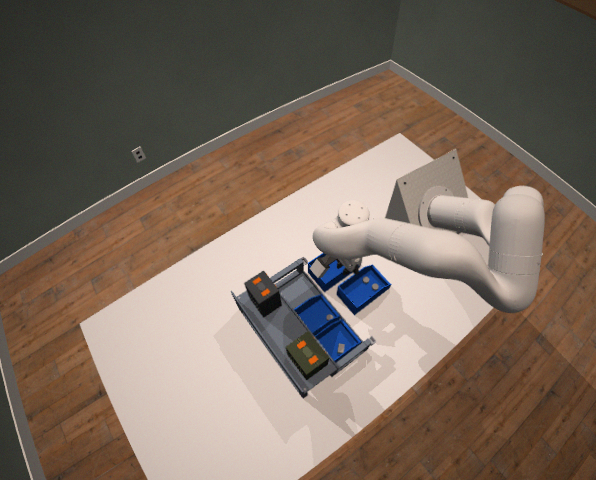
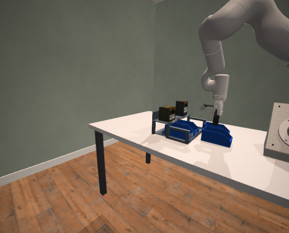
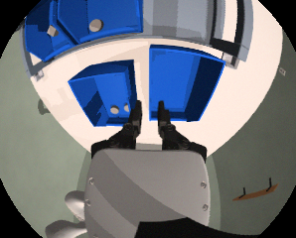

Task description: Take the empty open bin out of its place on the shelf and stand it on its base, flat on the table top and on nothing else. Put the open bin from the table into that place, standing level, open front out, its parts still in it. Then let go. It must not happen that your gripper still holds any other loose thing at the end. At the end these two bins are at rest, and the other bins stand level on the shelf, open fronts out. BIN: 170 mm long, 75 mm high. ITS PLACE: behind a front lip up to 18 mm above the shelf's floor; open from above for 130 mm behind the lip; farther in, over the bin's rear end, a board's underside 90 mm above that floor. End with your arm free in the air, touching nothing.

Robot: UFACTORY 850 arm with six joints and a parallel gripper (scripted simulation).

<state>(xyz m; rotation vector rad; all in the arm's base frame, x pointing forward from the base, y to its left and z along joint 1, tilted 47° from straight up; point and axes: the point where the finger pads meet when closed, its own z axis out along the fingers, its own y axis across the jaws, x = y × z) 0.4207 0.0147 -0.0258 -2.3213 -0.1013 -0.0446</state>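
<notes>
Two blue open bins stand side by side on the white table in front of the grey shelf [image 1: 298,330]. The empty bin [image 3: 184,82] is beside the bin with two small parts [image 1: 364,289] [image 3: 104,95]. The shelf's place at the far end is empty. My gripper [image 3: 149,107] [image 2: 215,121] points straight down, just above the bins' rims. Its fingers are a little apart and hold nothing. They straddle the line of the narrow gap between the two bins, at the empty bin's side wall. I cannot tell whether they touch it.
Two more blue bins with parts [image 1: 316,312] [image 1: 339,342] stand in the shelf. Two dark boxes [image 1: 262,293] [image 1: 306,355] sit on the shelf's top board. The robot's grey base block [image 1: 432,191] stands behind the bins.
</notes>
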